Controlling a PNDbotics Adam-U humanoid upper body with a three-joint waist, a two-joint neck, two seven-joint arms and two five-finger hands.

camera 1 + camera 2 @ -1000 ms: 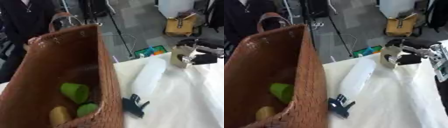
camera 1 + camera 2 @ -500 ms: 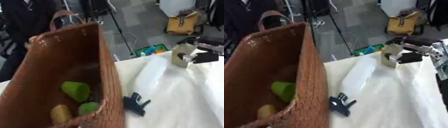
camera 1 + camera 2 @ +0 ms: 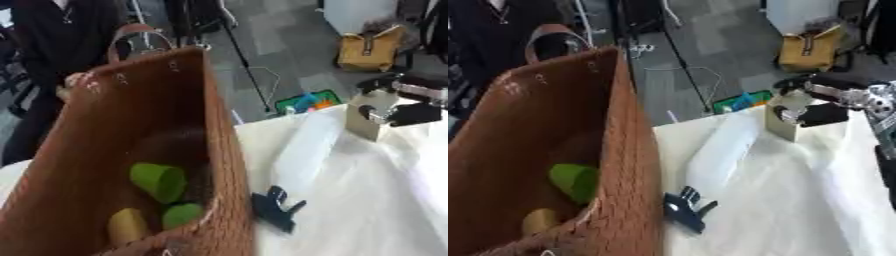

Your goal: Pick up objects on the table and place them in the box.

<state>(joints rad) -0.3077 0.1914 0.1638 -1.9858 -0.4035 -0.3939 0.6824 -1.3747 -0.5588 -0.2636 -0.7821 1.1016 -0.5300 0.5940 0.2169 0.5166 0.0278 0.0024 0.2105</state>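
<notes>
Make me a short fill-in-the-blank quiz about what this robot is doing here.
1. The robot's right hand is curled round a small ____ block.
2. The green cup lies inside the woven ____.
3. The dark spray-bottle head lies on the white ____, beside the basket.

Missing words: tan; basket; tablecloth

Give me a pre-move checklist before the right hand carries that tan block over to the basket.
1. Right hand closed on the tan block: ok, fingers curl round it.
2. Block clear of the white cloth: cannot tell; its lower edge sits close to the cloth.
3. Basket mouth open: ok.
4. Room inside: ok; green cup and yellow item lie low.
5. Path: not ok; the dark spray-bottle head lies beside the basket wall, so pass above it.
6. Left hand: cannot tell, not in view.
</notes>
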